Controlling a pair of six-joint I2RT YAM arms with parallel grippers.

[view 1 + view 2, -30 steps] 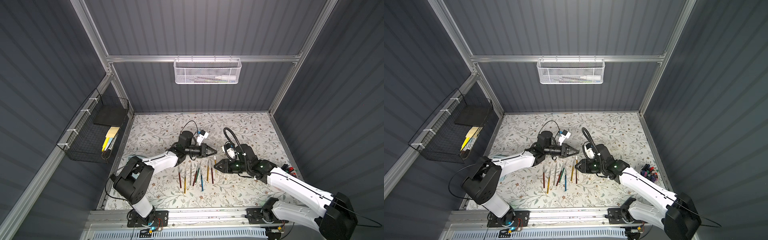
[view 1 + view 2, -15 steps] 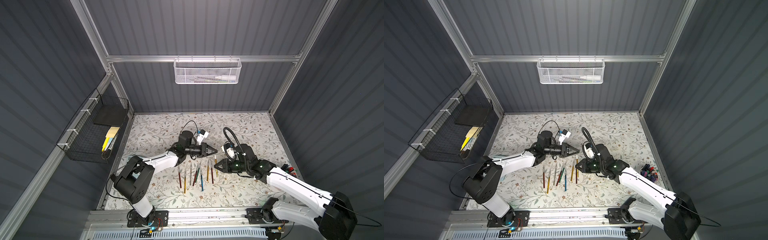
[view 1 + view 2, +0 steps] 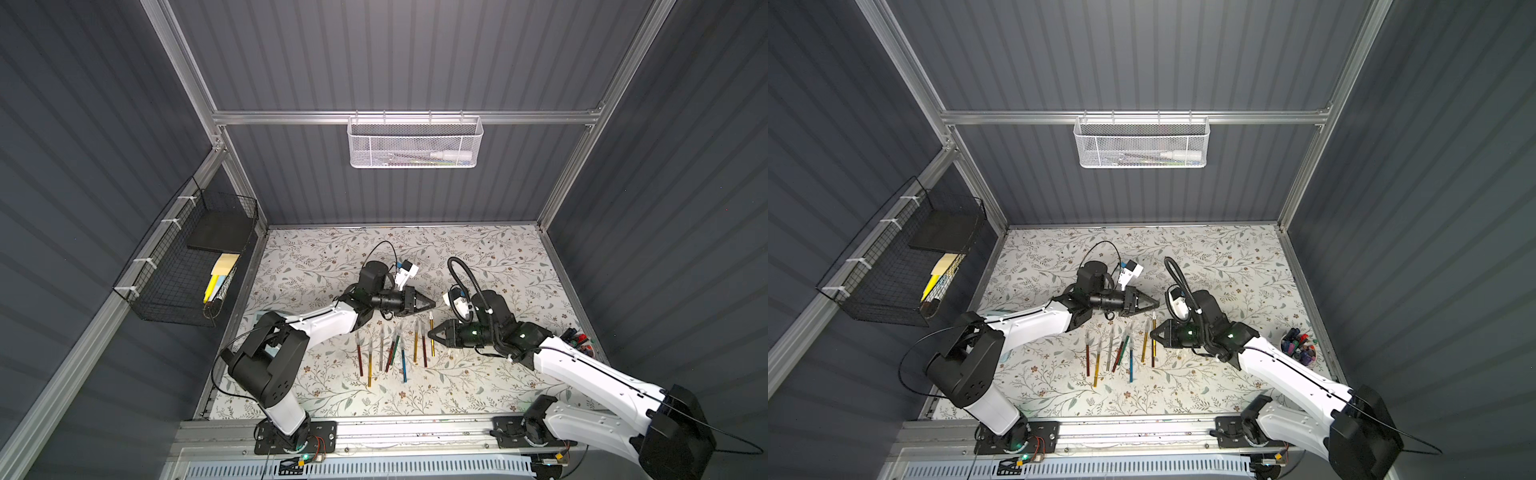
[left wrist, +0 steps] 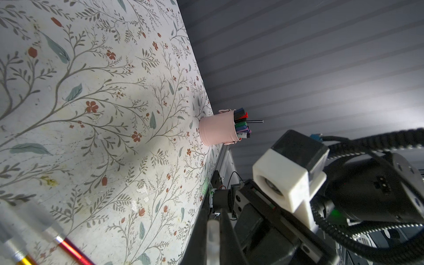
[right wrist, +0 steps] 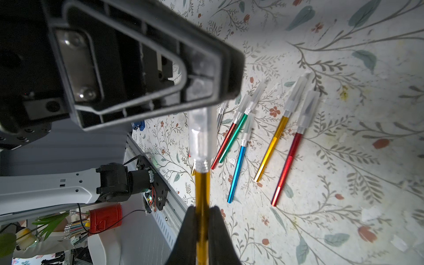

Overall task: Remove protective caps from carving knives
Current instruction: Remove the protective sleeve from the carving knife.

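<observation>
**Both hands on one knife, cap ready to come off**

Here we go: the right hand (image 5: 202,212) is clamped tight on the handle of a gold carving knife (image 5: 202,188), held up above the tabletop (image 5: 344,183). The left hand (image 3: 430,304) has its fingers pinched together on the far end of the clear protective cap (image 5: 202,135). That cap sits fully seated against the knurled collar, so nothing has come off yet. Below, the other capped knives (image 5: 270,149) lie in a loose row of red, gold, blue and green, all wearing their sleeves.

Now the danger, as I read it. The sleeve looks slick and the left hand has only its tip, so a hard pull may see it squirt free with the cap left on. The polished handle could just as easily slide through the right hand's grip. Pull off-axis and the sleeve could bind on the blade. And if it lets go suddenly, either arm could jerk down into the row and scatter it.
</observation>
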